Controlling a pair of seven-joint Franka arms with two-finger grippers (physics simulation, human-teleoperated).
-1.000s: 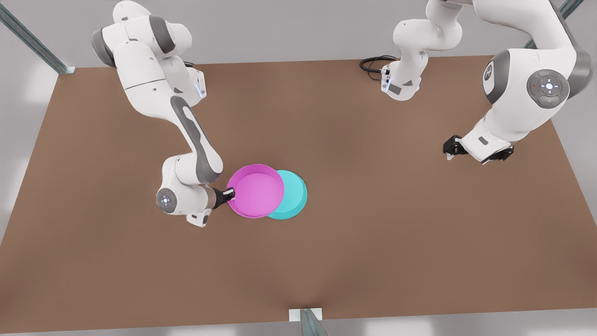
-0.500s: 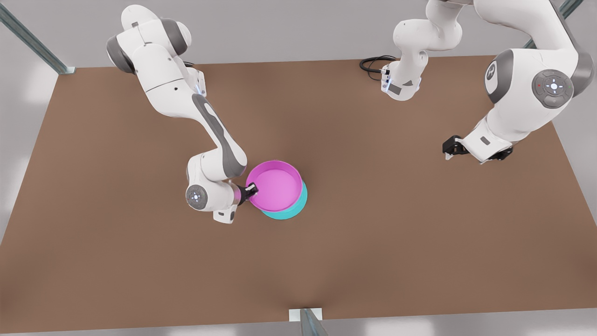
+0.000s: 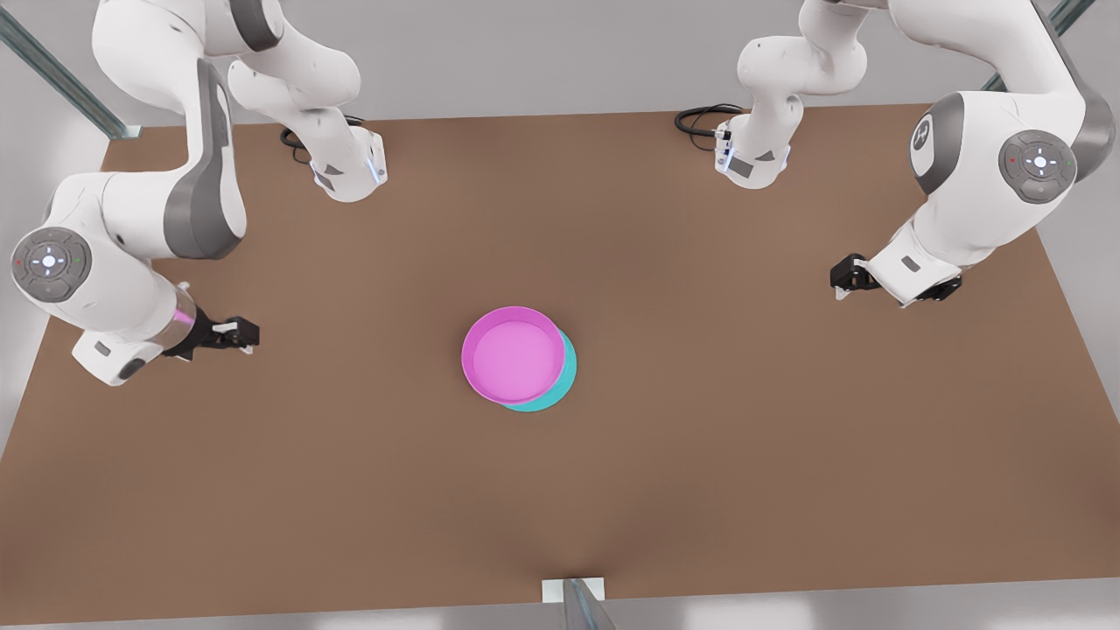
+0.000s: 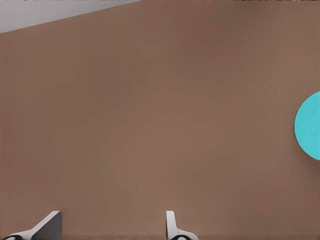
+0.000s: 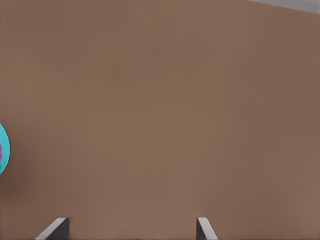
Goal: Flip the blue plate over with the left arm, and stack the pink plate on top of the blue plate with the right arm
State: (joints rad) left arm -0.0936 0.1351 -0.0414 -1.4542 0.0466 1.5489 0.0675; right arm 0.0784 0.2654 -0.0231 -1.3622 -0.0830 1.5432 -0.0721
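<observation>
In the middle of the brown table the pink plate (image 3: pixel 512 352) lies rim up on the blue plate (image 3: pixel 564 378). It sits slightly off-centre, so a turquoise crescent shows on the front view's right. My right gripper (image 3: pixel 236 335) hovers open and empty far off on the front view's left. Out on the front view's right, my left gripper (image 3: pixel 844 280) waits open and empty. In the left wrist view the left gripper (image 4: pixel 111 231) faces bare table, with the blue plate (image 4: pixel 310 125) at the frame's edge. The right gripper (image 5: pixel 130 231) in its own wrist view has an edge of the blue plate (image 5: pixel 5 142) far off.
Both arm bases (image 3: pixel 350 171) (image 3: pixel 752 157) stand at the table's far edge, with a black cable (image 3: pixel 700 118) beside one. A metal post (image 3: pixel 577 604) rises at the near edge. Bare table (image 3: pixel 700 455) surrounds the plates.
My right gripper let go of the pink plate's rim and drew far back to the front view's left. The pink plate now rests on the blue plate. The left arm has not moved.
</observation>
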